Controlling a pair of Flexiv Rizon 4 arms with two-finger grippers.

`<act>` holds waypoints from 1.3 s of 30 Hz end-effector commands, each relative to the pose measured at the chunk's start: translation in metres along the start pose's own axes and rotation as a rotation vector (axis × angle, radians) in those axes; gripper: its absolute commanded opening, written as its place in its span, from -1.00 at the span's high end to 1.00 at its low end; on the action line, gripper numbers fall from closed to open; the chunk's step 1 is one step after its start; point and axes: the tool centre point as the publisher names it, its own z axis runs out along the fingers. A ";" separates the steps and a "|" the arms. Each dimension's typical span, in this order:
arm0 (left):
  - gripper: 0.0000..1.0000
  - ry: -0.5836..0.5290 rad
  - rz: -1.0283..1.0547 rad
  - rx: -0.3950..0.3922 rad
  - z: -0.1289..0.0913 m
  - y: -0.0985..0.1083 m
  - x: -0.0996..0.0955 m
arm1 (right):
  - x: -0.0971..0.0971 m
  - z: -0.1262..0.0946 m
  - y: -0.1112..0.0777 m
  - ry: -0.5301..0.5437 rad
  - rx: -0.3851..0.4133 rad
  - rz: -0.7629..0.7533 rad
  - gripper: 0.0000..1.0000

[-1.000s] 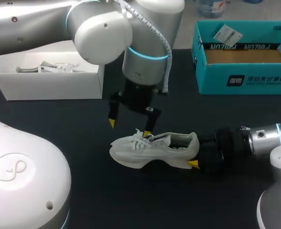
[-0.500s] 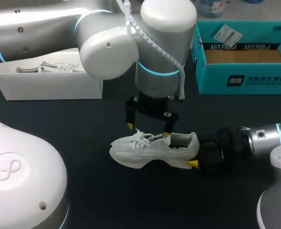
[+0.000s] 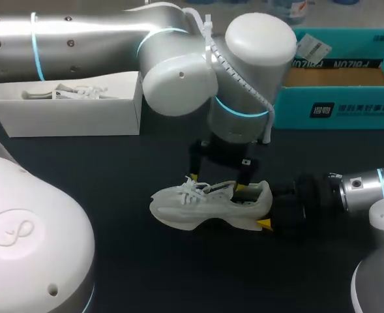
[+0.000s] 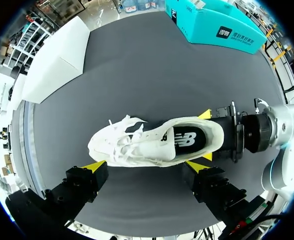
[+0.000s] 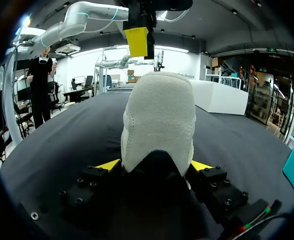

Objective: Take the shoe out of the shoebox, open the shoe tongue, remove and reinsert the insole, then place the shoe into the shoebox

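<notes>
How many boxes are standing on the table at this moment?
2. A white box stands at the far left of the table and a teal box at the far right. The left arm covers part of the table between them, so another one may be hidden.

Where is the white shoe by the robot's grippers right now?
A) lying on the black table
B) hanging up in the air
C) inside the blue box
A: the shoe lies on the black table, its heel between the right gripper's fingers, apart from the teal shoebox.
</notes>
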 end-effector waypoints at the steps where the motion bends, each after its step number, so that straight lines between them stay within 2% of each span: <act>1: -1.00 -0.054 -0.006 -0.004 0.013 -0.006 0.015 | 0.002 0.007 -0.005 0.000 0.006 0.001 1.00; 6: -1.00 -0.082 -0.035 -0.023 0.028 -0.010 0.020 | 0.002 0.007 -0.005 0.000 0.006 0.001 1.00; 18: -1.00 -0.176 -0.050 -0.012 0.063 -0.010 0.025 | 0.002 0.007 -0.005 0.000 0.006 0.001 1.00; 29: -1.00 -0.205 -0.087 -0.032 0.075 -0.016 0.013 | 0.002 0.007 -0.005 0.000 0.006 0.001 1.00; 30: -0.95 -0.206 -0.090 -0.032 0.075 -0.017 0.012 | 0.002 0.007 -0.005 0.000 0.006 0.001 1.00; 31: 0.13 -0.204 -0.092 -0.031 0.074 -0.017 0.011 | 0.002 0.007 -0.005 0.000 0.006 0.001 1.00; 32: 0.88 -0.204 -0.096 -0.029 0.074 -0.018 0.010 | 0.002 0.007 -0.005 0.000 0.006 0.001 1.00; 33: 1.00 -0.202 -0.095 -0.029 0.072 -0.018 0.009 | 0.002 0.007 -0.005 0.000 0.006 0.001 1.00; 39: 1.00 -0.178 -0.100 -0.020 0.054 -0.016 -0.002 | 0.002 0.007 -0.005 0.000 0.006 0.001 1.00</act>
